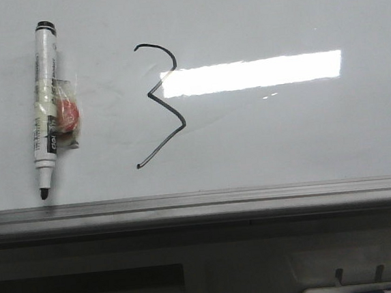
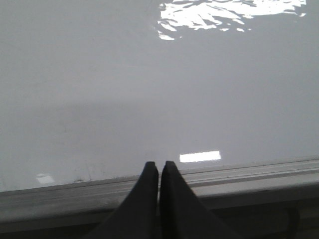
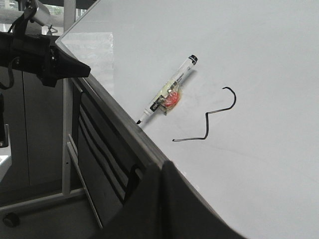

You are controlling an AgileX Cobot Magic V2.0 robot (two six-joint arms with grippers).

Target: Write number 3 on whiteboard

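Front view: the whiteboard (image 1: 283,132), glossy and pale grey-white, fills the upper part of the frame; a bright rectangular light reflection (image 1: 252,73) lies across its middle right; a grey metal edge rail (image 1: 200,204) borders its near side. The number 3 (image 1: 159,103), a thin black angular stroke with a hooked top and a long slanted tail, stands on the board left of centre, its mid-section touching the left end of the reflection. A marker (image 1: 45,108) lies flat on the board well to the left of the numeral, uncapped, black tip toward the rail and just short of it; a small red object in clear wrapping (image 1: 66,114) is taped against its barrel. No gripper appears in this view.

Left wrist view: the left gripper (image 2: 159,172) has its two dark fingers pressed together with only a hairline seam between them, nothing held; it sits over the rail at the board's edge.

Right wrist view: the right gripper (image 3: 160,172) likewise shows its fingers closed against each other, empty, near the rail; beyond it the marker (image 3: 168,94) and the numeral (image 3: 209,117) lie side by side on the board (image 3: 269,59), apart from each other; the left arm's dark gripper (image 3: 62,64) projects toward the board's edge on the far side of the marker.
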